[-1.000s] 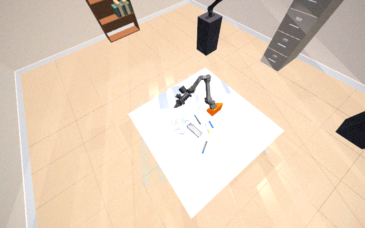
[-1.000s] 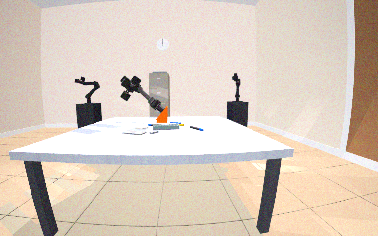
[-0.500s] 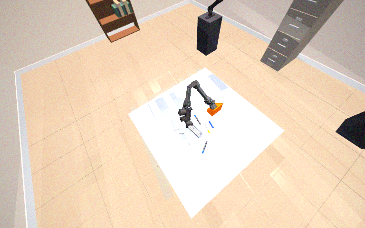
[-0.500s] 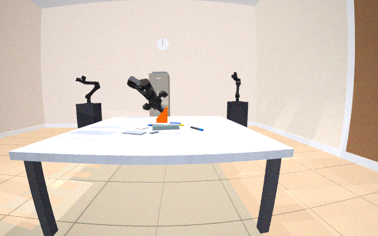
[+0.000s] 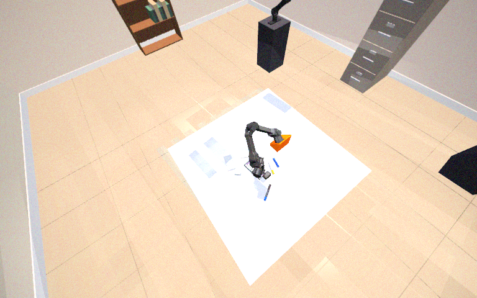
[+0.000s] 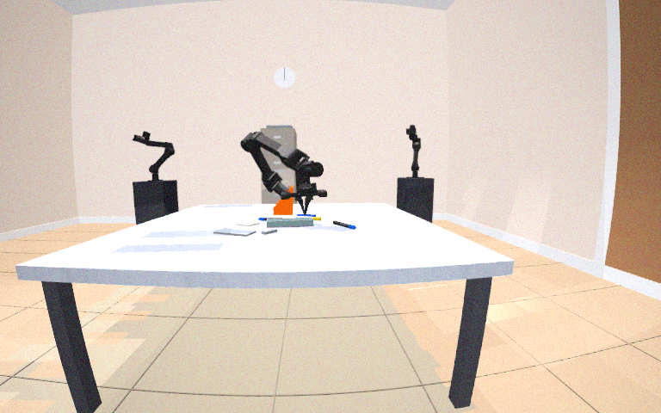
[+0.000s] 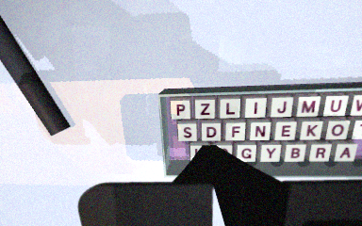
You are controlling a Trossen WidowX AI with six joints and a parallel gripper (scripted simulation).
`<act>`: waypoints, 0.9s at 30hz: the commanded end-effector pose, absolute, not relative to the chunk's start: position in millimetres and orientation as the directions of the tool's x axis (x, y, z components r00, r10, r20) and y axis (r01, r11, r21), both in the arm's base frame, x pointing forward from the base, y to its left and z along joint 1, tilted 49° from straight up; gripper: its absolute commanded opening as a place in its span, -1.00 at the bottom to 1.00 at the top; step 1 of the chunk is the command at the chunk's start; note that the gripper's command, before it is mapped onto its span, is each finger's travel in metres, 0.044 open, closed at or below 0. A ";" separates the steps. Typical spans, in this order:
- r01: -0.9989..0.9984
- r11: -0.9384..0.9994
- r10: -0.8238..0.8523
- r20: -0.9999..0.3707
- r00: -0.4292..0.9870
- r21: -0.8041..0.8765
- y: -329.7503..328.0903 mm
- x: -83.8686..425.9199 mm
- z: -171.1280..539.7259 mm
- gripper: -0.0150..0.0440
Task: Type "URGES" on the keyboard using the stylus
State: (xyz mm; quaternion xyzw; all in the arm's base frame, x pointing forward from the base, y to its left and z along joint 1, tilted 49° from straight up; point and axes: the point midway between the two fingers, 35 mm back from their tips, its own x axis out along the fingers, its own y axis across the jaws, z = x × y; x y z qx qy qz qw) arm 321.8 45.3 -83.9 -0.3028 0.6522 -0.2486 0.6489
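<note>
The keyboard [image 5: 248,167] [image 6: 289,223] [image 7: 264,165] has white keys with dark letters, and the arm partly covers it in the top view. My gripper [image 6: 304,212] [image 7: 208,152] is shut with nothing seen between its fingertips. It points down above the keyboard; in the wrist view the tips cover part of the lower-left keys. A dark pen with a blue end [image 5: 268,192] [image 6: 343,224] [image 7: 35,77] lies on the desk beside the keyboard. A blue pen [image 5: 276,162] [image 6: 306,215] and a pen with a yellow end [image 5: 272,172] [image 6: 317,218] lie behind it. I cannot tell which is the stylus.
The orange wedge [image 5: 281,144] [image 6: 283,205] stands at the arm's base. A flat grey pad [image 6: 234,232] and a small grey block [image 6: 268,231] lie near the keyboard on the white desk [image 5: 299,196] [image 6: 341,258]. Another blue pen end [image 6: 262,218] shows behind the keyboard.
</note>
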 end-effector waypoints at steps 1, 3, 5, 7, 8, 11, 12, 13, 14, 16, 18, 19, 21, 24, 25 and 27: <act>-0.085 0.660 -0.748 -0.664 0.025 -0.747 45.0 323.5 -86.1 -0.49; -0.085 0.660 -0.748 -0.664 0.025 -0.747 45.0 323.5 -86.1 -0.49; -0.085 0.660 -0.748 -0.664 0.025 -0.747 45.0 323.5 -86.1 -0.49; -0.085 0.660 -0.748 -0.664 0.025 -0.747 45.0 323.5 -86.1 -0.49; -0.085 0.660 -0.748 -0.664 0.025 -0.747 45.0 323.5 -86.1 -0.49; -0.086 0.660 -0.747 -0.664 0.026 -0.746 30.4 326.8 -69.0 -0.49; -0.086 0.659 -0.748 -0.663 0.025 -0.747 19.8 328.2 -57.3 -0.49; -0.086 0.658 -0.749 -0.662 0.025 -0.748 11.3 328.7 -48.0 -0.49; -0.086 0.658 -0.750 -0.661 0.025 -0.748 6.1 328.7 -42.6 -0.49; -0.086 0.657 -0.750 -0.661 0.025 -0.749 4.4 328.7 -40.8 -0.49; -0.086 0.657 -0.750 -0.661 0.025 -0.749 4.4 328.7 -40.8 -0.49; -0.086 0.657 -0.750 -0.661 0.025 -0.749 4.4 328.7 -40.8 -0.49; -0.086 0.657 -0.750 -0.661 0.025 -0.749 4.4 328.7 -40.8 -0.49; -0.086 0.657 -0.750 -0.661 0.025 -0.749 4.4 328.7 -40.8 -0.49; -0.086 0.657 -0.750 -0.661 0.025 -0.749 4.4 328.7 -40.8 -0.49; -0.086 0.657 -0.750 -0.661 0.025 -0.749 4.4 328.7 -40.8 -0.49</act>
